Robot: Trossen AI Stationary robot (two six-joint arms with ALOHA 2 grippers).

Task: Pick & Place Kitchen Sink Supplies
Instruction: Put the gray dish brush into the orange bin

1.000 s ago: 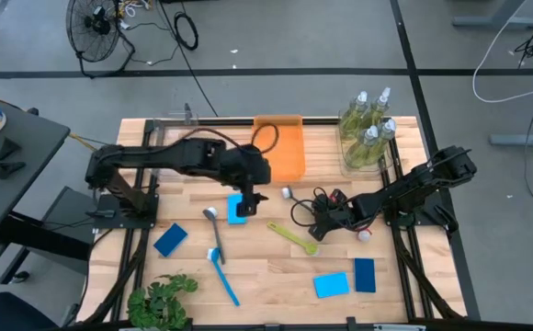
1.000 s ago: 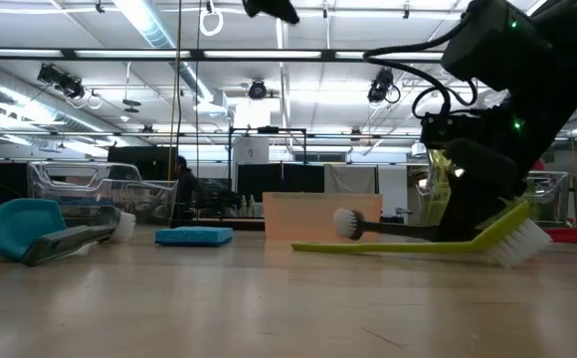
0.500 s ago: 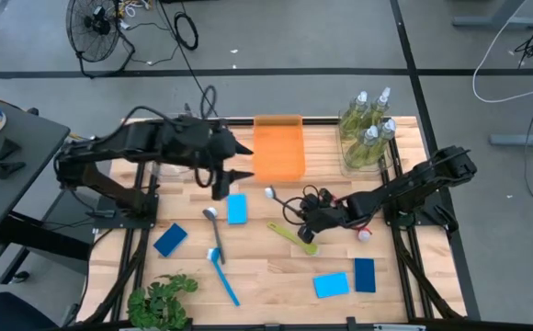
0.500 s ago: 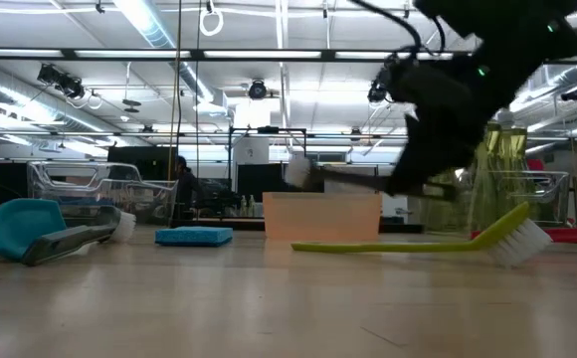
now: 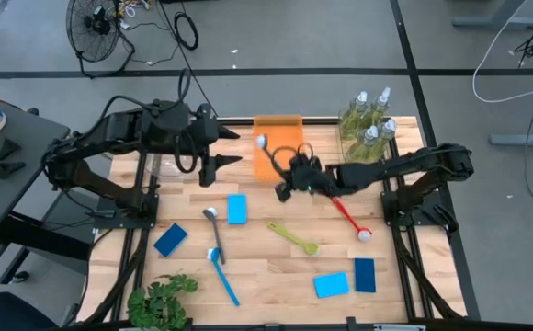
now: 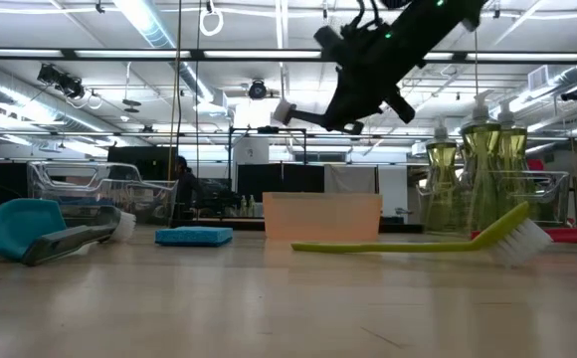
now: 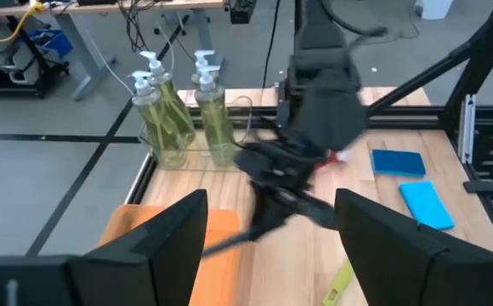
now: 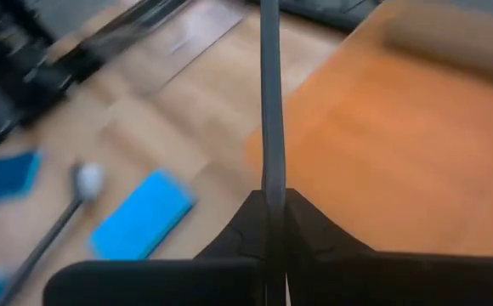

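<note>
Since a second ago the right tool (image 5: 294, 176) has lifted off the table (image 5: 257, 276) and swung toward the orange plastic tray (image 5: 289, 129), carrying a thin black-handled brush with a small white head (image 5: 261, 141); the left tool (image 5: 221, 152) has drawn back from the light-blue rectangular sponge (image 5: 237, 208) toward the table's far left. Right tool: fingers pressed together, pinching the black handle near its rear end. Left tool: fingers spread, empty, hovering just left of the tray. Key relation: the brush hangs in the air above the tray's left part, long axis running from the right tool out to the white head over the tray's far-left edge; the tray lies directly below, so, in my judgement, the coming move is a lowering and release. The right arm is the one engaged; the left is only close by. Count on the table: four clear pump bottles of yellow-green liquid (image 5: 366, 138) in a clear bin, far right; four sponges, two light blue (the second (image 5: 331, 285)) and two dark blue (image 5: 170, 239) (image 5: 365, 274); five brushes, namely the held black one, a yellow-green one (image 5: 292, 236), a red one (image 5: 347, 216), a blue one (image 5: 222, 273) and a dark one with a pale head (image 5: 213, 225). One green leafy plant (image 5: 161, 302) at the near edge.
</note>
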